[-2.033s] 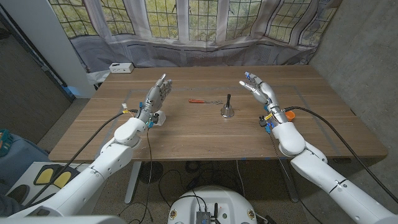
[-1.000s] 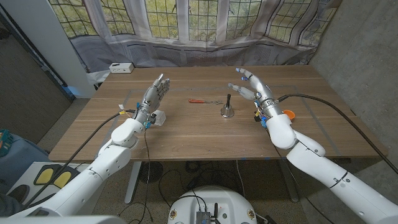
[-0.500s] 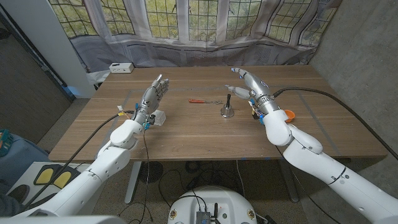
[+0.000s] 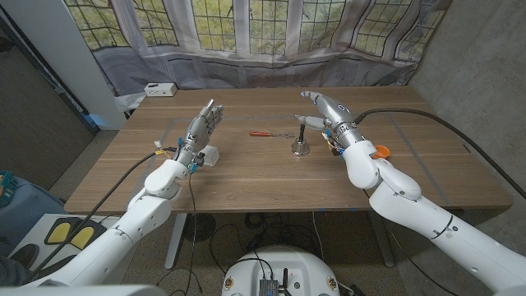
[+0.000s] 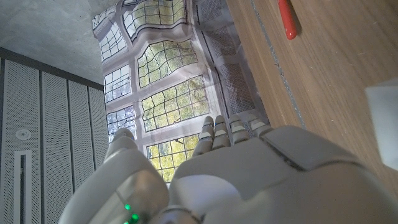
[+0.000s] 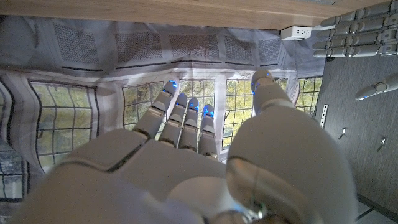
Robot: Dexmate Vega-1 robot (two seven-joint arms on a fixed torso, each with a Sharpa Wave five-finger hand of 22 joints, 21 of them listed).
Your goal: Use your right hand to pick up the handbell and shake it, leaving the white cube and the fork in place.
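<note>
Wooden table [image 4: 246, 177] carried everything in the head view. The right hand [image 4: 327, 115] had moved inward over the last two seconds, from well to the right of the handbell [image 4: 301, 141] to just beside it, with its fingers apart and holding nothing. The fingertips reached above the black handle, but I could not tell if they touched it. The bell stood upright, just left of that hand and a little nearer to the robot. The fork [image 4: 270, 132], with its orange handle, lay further left of the bell, and the white cube [image 4: 209, 154] sat close beside the left hand [image 4: 202, 131]; both had not moved. The left hand stayed raised and open, gripping nothing.

In the left wrist view, the palm of the left hand [image 5: 249, 168] showed with straight fingers, and the cube's corner [image 5: 384, 124] and the fork's orange handle [image 5: 287, 18] were near it on the wood.

In the right wrist view, the right hand [image 6: 186, 155] was open with fingers spread, and the left hand's fingers [image 6: 354, 31] showed far off.

To my judgement the approach was nearly finished, and closing on the handle was the next step
</note>
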